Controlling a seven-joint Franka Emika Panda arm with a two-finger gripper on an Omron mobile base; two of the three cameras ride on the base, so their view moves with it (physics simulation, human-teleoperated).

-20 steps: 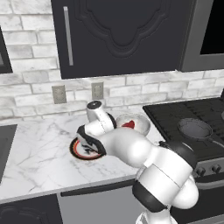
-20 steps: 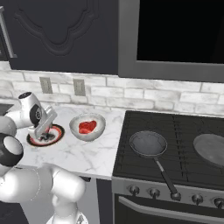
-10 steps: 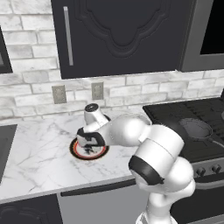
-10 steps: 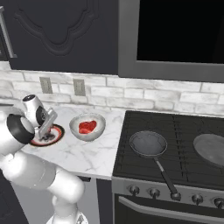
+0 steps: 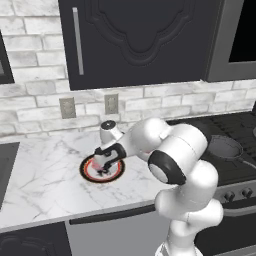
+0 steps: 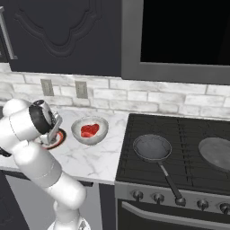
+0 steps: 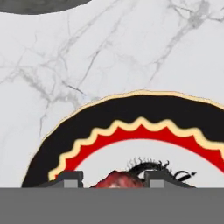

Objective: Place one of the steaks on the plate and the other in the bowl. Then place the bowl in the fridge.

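With one steak (image 6: 90,130) in the bowl (image 6: 99,134), the gripper (image 7: 113,177) holds the other steak (image 7: 118,181) low over the plate (image 7: 109,113); next, release.

Plate (image 5: 91,171) and bowl (image 6: 90,137) on marble counter (image 5: 45,182)

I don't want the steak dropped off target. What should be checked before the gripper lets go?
1. Gripper over the plate: ok.
2. Steak between the fingertips: ok.
3. Steak resting on the plate: cannot tell.
4. Plate flat on the counter: ok.
5. Other steak in the bowl: ok.
6. Bowl apart from the plate: ok.
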